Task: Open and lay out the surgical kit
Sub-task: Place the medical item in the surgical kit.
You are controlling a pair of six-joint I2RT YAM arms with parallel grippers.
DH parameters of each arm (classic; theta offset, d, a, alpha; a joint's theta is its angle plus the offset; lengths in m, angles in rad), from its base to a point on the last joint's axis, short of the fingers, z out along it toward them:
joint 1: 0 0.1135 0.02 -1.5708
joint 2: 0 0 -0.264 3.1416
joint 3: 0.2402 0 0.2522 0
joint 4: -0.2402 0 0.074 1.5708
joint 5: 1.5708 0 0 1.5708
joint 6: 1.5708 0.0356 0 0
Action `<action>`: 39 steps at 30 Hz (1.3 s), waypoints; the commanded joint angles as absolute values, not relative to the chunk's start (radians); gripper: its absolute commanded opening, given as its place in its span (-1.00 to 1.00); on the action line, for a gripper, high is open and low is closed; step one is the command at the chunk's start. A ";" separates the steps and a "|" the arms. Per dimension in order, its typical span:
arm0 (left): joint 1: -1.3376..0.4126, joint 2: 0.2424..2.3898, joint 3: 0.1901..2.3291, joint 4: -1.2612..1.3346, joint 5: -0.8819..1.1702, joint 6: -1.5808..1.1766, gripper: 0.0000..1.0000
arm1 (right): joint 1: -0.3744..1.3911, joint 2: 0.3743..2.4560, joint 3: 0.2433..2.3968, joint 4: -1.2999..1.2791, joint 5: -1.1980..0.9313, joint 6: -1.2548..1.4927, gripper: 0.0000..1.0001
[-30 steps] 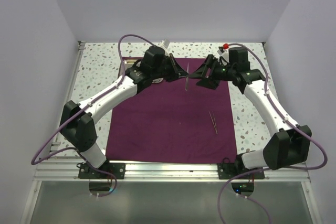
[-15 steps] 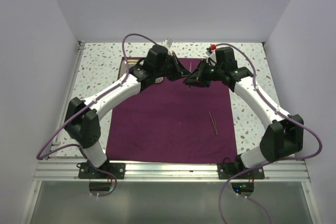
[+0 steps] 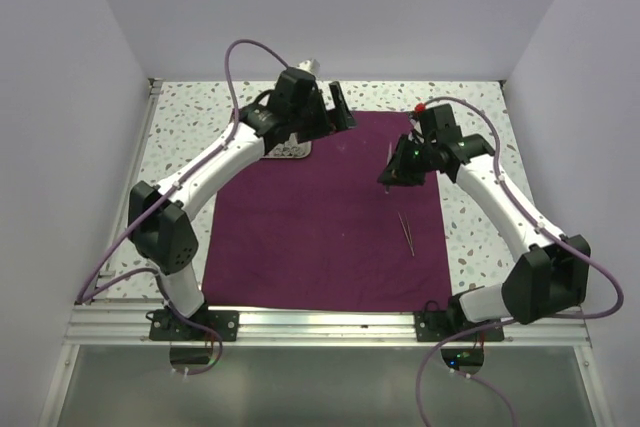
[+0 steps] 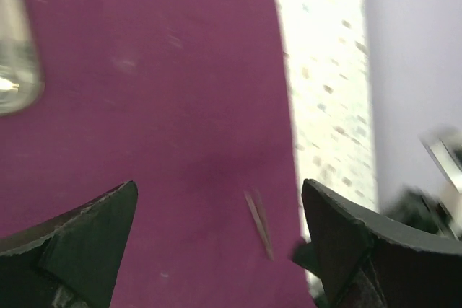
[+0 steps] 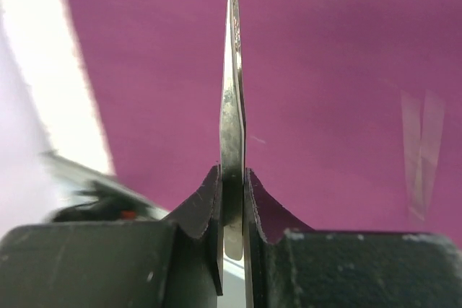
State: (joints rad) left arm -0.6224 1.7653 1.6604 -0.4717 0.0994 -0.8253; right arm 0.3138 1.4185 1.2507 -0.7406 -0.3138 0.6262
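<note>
The dark purple cloth wrap (image 3: 320,247) lies spread flat on the table. My right gripper (image 3: 392,177) hangs above its right part, shut on the thin silver scissors (image 5: 232,70), seen edge-on and pointing away from the wrist camera (image 5: 232,171). The tweezers (image 3: 406,234) lie on the cloth just nearer than that gripper, also showing as blurred tweezers (image 4: 258,225) and tweezers (image 5: 419,153). My left gripper (image 3: 332,112) is open and empty over the cloth's far edge (image 4: 218,185). The steel tray (image 3: 292,151) sits at the cloth's far left corner, partly under the left arm.
Speckled tabletop (image 3: 190,137) borders the cloth on the left, right and far sides. White walls (image 3: 330,7) close in the space on three sides. A metal rail (image 3: 320,325) runs along the near edge at the arm bases.
The left gripper opened, let go of the scissors and drew back toward the far edge. The right gripper closed on the scissors and carried them right and nearer.
</note>
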 commanded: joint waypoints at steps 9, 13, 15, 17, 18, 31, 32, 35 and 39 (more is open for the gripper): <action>-0.473 2.068 1.970 -0.891 -0.347 -0.459 0.99 | 0.314 1.276 0.878 -0.937 -0.019 0.525 -1.00; -0.443 2.126 2.015 -0.887 -0.342 -0.446 0.99 | 0.314 1.327 0.891 -0.943 0.020 0.546 -1.00; -0.428 2.158 2.029 -0.882 -0.327 -0.448 0.99 | 0.313 1.365 0.903 -0.945 0.046 0.546 -0.73; -0.419 2.183 2.061 -0.887 -0.318 -0.448 0.97 | 0.313 1.385 0.910 -0.943 0.057 0.546 -0.33; -0.419 2.204 2.075 -0.890 -0.316 -0.443 0.96 | 0.313 1.393 0.910 -0.940 0.061 0.546 -0.25; -0.338 2.307 2.142 -0.864 -0.379 -0.371 0.54 | 0.314 1.359 1.063 -1.083 0.104 0.558 0.13; -0.325 2.309 2.132 -0.853 -0.383 -0.371 0.51 | 0.314 1.353 1.101 -1.097 0.110 0.560 0.13; -0.304 2.316 2.102 -0.825 -0.387 -0.364 0.44 | 0.314 1.350 1.162 -1.134 0.114 0.558 0.14; -0.287 2.355 2.097 -0.801 -0.377 -0.354 0.38 | 0.314 1.358 1.201 -1.163 0.114 0.558 0.14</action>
